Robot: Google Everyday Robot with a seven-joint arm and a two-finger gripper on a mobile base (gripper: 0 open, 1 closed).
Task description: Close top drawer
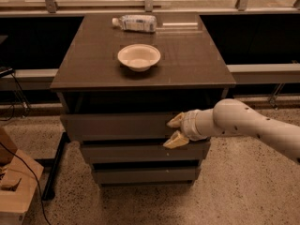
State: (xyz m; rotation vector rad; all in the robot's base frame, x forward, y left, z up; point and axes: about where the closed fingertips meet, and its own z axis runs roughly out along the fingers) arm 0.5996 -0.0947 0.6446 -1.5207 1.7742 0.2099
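The top drawer [117,126] is the wide grey-brown front just under the cabinet top. It stands a little way out, with a dark gap above it. My gripper [174,130] is at the right part of that front. Its two tan fingers [176,121] are spread one above the other, with the tips against or very near the front, holding nothing. The white arm reaches in from the right.
Two narrower drawer fronts [140,152] sit below. On the cabinet top [192,64] are a white bowl [138,56] and a lying plastic bottle [135,23]. A cardboard box [14,191] and a black cable lie on the floor at left. A railing runs behind.
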